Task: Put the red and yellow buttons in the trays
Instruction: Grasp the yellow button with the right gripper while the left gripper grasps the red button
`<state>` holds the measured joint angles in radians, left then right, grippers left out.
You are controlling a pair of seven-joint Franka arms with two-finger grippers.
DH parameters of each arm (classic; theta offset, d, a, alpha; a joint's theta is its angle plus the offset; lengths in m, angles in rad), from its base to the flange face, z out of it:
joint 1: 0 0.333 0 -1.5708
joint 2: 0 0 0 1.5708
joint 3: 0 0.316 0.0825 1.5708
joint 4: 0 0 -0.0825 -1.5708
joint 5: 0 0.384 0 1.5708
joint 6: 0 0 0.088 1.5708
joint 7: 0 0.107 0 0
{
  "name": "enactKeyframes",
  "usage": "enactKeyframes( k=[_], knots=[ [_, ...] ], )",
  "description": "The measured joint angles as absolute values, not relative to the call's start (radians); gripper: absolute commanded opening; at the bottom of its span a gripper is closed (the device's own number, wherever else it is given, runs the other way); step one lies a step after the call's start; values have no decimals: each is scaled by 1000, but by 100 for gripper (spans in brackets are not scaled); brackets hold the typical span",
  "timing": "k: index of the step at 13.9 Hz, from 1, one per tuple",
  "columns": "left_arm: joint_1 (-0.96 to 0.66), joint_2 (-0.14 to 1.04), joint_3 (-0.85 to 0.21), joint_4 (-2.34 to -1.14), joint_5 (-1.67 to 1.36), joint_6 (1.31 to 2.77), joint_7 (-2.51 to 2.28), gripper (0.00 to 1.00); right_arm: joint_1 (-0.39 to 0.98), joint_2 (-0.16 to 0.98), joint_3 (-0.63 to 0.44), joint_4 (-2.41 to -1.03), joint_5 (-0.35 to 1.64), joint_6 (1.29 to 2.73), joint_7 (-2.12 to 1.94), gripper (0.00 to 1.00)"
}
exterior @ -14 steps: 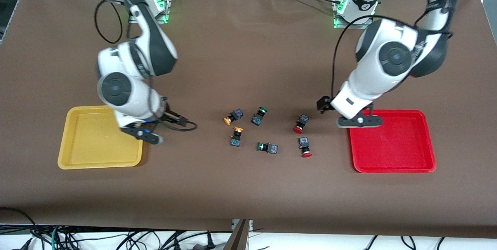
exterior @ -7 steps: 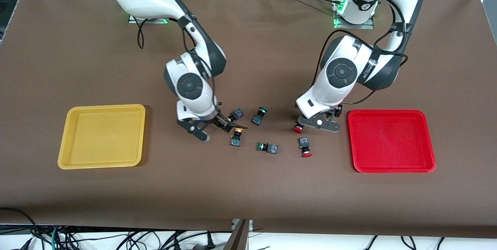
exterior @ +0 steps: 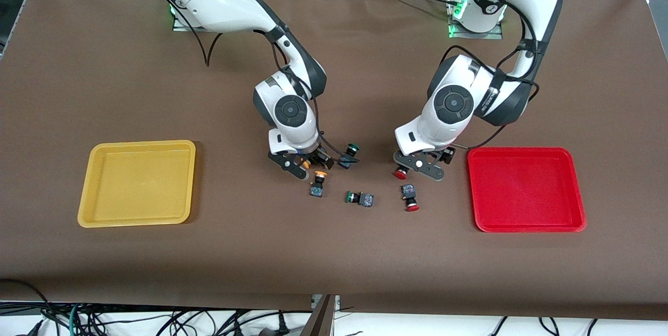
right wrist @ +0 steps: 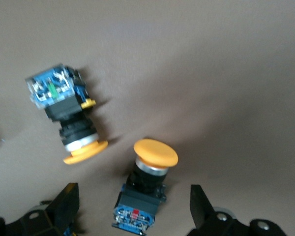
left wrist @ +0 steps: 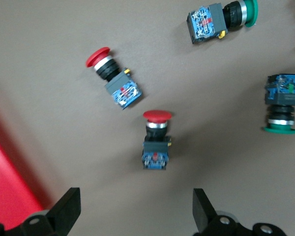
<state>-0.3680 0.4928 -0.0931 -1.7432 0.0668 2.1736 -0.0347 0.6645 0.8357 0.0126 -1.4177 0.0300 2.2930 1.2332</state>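
Note:
My right gripper (exterior: 305,165) is open low over the farther yellow button (right wrist: 145,184), whose dark body lies between the fingers; the front view mostly hides it. The other yellow button (exterior: 317,182) lies just nearer to the camera and also shows in the right wrist view (right wrist: 66,115). My left gripper (exterior: 419,165) is open and empty, well above the table near the farther red button (exterior: 401,172), which lies just ahead of the fingers (left wrist: 156,140). The second red button (exterior: 409,196) lies nearer (left wrist: 113,78). The yellow tray (exterior: 88,190) and red tray (exterior: 576,190) hold nothing.
Two green-capped switches lie among the buttons: one (exterior: 350,151) beside my right gripper, one (exterior: 359,198) nearer to the camera, between the yellow and red buttons. Both show in the left wrist view (left wrist: 221,19) (left wrist: 282,105). The red tray's edge (left wrist: 10,187) is close to my left gripper.
Both arms have swung in from the trays to the buttons in the middle and come down. The right gripper now covers the farther yellow button. No button has moved.

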Motion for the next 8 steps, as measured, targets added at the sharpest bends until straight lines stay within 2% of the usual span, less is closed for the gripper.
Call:
enactKeyframes(
  k=[4,8],
  knots=[
    [-368,535,-93,-1824,67,2327,-32,100,686,849,13,-1418,30,2294,1234,98],
    [-368,596,-93,-1831,67,2412,-31,100,693,851,11,-1418,30,2294,1236,57]
  ],
)
